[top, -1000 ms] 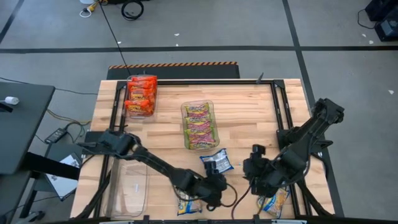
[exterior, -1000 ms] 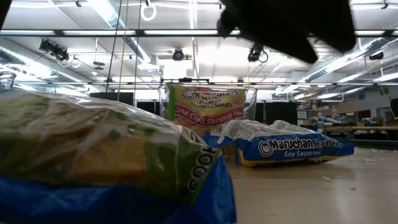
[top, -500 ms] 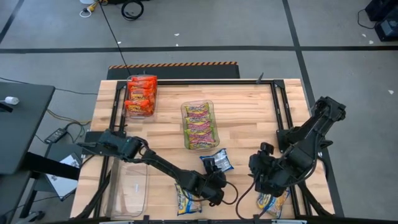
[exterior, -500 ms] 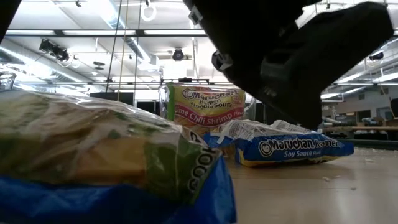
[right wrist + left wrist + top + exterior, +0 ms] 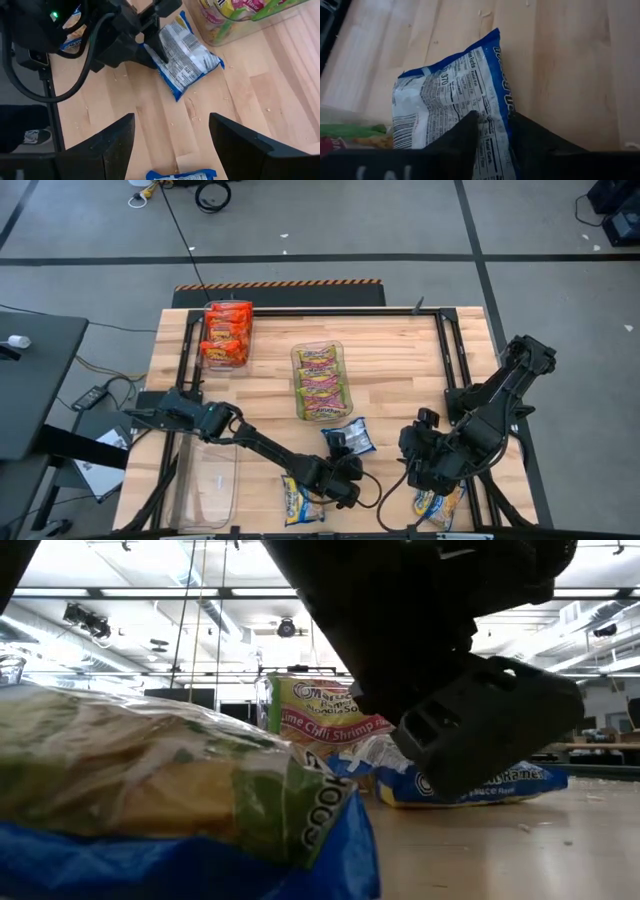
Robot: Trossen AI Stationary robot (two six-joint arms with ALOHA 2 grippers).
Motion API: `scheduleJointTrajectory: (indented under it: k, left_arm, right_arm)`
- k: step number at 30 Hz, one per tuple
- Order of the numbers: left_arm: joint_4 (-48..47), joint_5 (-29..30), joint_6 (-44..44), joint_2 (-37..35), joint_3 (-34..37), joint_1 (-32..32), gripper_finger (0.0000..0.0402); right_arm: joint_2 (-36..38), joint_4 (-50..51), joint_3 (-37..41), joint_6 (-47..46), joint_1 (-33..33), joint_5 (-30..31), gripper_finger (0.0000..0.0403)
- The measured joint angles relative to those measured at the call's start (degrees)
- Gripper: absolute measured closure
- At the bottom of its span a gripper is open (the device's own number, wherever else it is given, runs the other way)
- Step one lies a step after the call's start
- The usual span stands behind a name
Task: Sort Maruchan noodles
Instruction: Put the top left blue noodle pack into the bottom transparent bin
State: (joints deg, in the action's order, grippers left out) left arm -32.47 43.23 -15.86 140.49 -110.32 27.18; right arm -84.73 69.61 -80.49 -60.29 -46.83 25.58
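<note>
A blue-and-white noodle packet (image 5: 352,438) (image 5: 450,95) (image 5: 192,57) lies flat on the table, printed back up. My left gripper (image 5: 346,459) (image 5: 492,125) is low over the end nearest the table's near edge and closing on it. In the low view the left gripper (image 5: 470,730) hides part of this packet (image 5: 530,776). Two more blue-yellow packets (image 5: 300,502) (image 5: 440,506) lie by the near edge. My right gripper (image 5: 420,462) (image 5: 172,150) hovers open to the right of the blue packet, touching nothing. My left gripper is closing its two fingers about the blue packet's near end (image 5: 495,120). It comes slanting down from the table's near side (image 5: 152,50). The rest of the packet lies on the table.
A clear bin of orange-red packets (image 5: 227,332) stands at the far left. A bin of yellow-pink-green packets (image 5: 320,380) (image 5: 330,710) stands mid-table. An empty clear bin (image 5: 210,480) sits near left. A packet (image 5: 150,790) lies right before the low camera. Black rails (image 5: 455,370) edge the table.
My left gripper has come down onto the blue packet; in the low view it drops from the top of the picture to just above the table. The packet by the near edge under that arm shows more fully now.
</note>
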Motion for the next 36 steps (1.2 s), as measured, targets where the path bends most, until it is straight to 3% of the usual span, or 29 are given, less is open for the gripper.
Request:
scheduleJointTrajectory:
  k: [4, 7, 14, 19, 24, 28, 36]
  left_arm:
    - [-1.40, -1.40, 0.01, -0.45, -0.60, -0.05, 0.0351]
    - [-1.60, -6.48, 0.37, -0.87, -1.31, -0.54, 0.0391]
    - [-9.38, -15.46, 0.48, -4.28, -4.05, -1.56, 0.0397]
    - [-18.97, -22.49, -0.06, -12.99, -4.98, -2.40, 0.0399]
    - [-27.87, -33.51, -0.01, -21.86, -4.96, -2.45, 0.0400]
    - [-34.62, -41.02, -0.04, -28.84, -4.98, -0.22, 0.0400]
    - [-50.34, -48.92, -7.75, -38.06, -4.46, 8.61, 0.0401]
  right_arm:
    - [0.00, -0.42, 0.01, -0.02, -0.03, -0.22, 0.0142]
    - [0.00, -0.57, 0.00, -0.04, -0.03, -1.06, 0.0142]
    - [0.00, -1.00, 0.01, -0.98, -0.30, -1.68, 0.0142]
    - [0.00, -1.98, 0.02, -1.55, -0.65, -1.66, 0.0142]
    - [0.00, -4.18, 0.00, -0.11, -1.22, -0.04, 0.0142]
    - [0.00, -5.39, 0.00, 1.29, -1.22, 2.09, 0.0142]
    - [-0.68, -9.61, 0.00, 1.86, -0.35, 6.49, 0.0142]
